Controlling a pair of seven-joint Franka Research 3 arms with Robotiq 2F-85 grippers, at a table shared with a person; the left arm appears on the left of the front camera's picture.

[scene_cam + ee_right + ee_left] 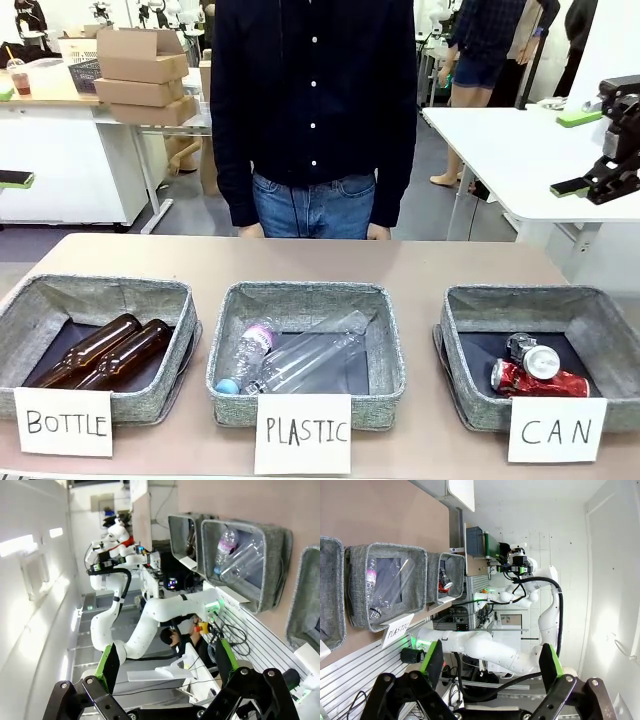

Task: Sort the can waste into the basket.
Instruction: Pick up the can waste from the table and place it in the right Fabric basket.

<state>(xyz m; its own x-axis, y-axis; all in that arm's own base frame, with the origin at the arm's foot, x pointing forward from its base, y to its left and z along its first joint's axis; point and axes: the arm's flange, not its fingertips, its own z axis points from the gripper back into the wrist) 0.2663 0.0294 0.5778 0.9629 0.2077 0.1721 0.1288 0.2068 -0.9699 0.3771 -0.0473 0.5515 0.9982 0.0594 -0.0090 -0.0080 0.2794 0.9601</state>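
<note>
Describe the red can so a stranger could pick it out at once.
Of three grey bins along the table's near edge, take the basket carded "CAN", on the robot's right. Two cans lie inside: the red can lies nearest the card, unlike the dark can behind it.

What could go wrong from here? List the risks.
1. The red metal can and the dark silver-ended can lie touching in the grey woven basket marked CAN; a bump could roll them.
2. The open left gripper and open right gripper sit off-table, so any return risks clipping the basket wall.
</note>
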